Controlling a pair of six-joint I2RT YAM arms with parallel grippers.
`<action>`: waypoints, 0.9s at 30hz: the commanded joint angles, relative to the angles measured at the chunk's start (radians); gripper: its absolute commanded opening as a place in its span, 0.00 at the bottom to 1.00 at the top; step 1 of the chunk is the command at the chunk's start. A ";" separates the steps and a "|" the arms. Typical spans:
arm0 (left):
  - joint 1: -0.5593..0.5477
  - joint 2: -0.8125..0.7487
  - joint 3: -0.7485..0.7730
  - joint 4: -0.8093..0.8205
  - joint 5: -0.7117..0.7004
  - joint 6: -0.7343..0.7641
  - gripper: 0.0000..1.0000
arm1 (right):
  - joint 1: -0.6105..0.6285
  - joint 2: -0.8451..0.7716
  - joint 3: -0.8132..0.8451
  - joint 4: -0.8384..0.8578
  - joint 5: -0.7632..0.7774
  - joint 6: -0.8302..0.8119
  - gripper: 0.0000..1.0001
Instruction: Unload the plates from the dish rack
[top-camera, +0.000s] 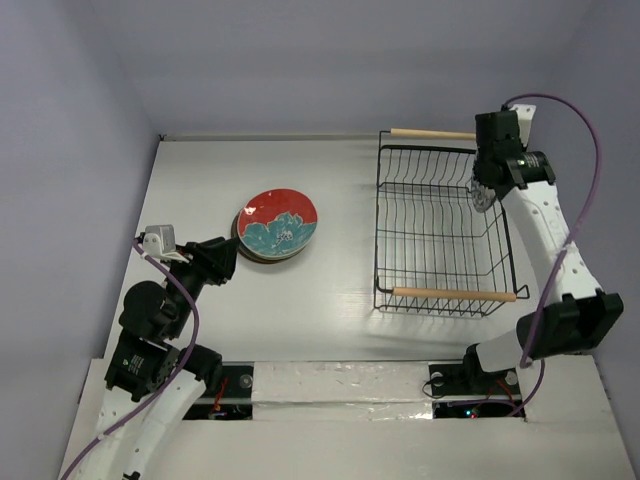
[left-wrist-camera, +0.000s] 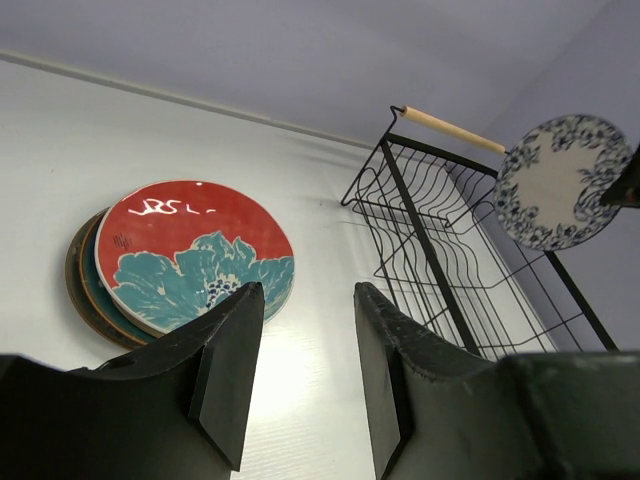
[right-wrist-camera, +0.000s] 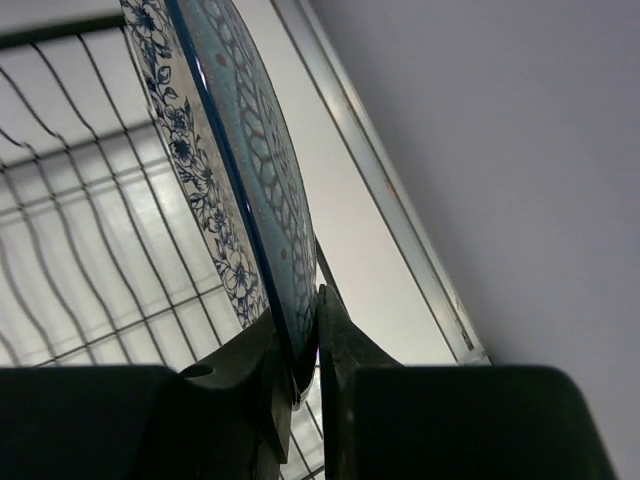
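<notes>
The black wire dish rack (top-camera: 440, 235) stands at the right of the table and its slots look bare; it also shows in the left wrist view (left-wrist-camera: 440, 250). My right gripper (top-camera: 483, 192) is shut on the rim of the white plate with the blue floral rim (right-wrist-camera: 235, 170) and holds it upright above the rack's far right corner. That plate also shows in the left wrist view (left-wrist-camera: 560, 182). The red plate with the teal flower (top-camera: 278, 222) tops a stack of plates left of the rack. My left gripper (left-wrist-camera: 308, 290) is open and empty, just near-left of the stack (left-wrist-camera: 185, 255).
The rack has wooden bar handles at the far end (top-camera: 432, 133) and the near end (top-camera: 455, 294). Under the red plate, a teal rim (left-wrist-camera: 88, 285) and a dark rim show. Walls close the table at the back and left.
</notes>
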 joint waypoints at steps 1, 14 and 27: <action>-0.006 -0.008 -0.004 0.038 0.002 0.001 0.38 | 0.028 -0.114 0.119 0.062 0.049 0.008 0.00; -0.006 -0.010 -0.007 0.039 -0.003 -0.001 0.39 | 0.329 -0.278 -0.028 0.529 -0.558 0.230 0.00; -0.006 -0.016 -0.001 0.025 -0.044 -0.007 0.39 | 0.580 0.149 -0.056 0.944 -0.917 0.540 0.00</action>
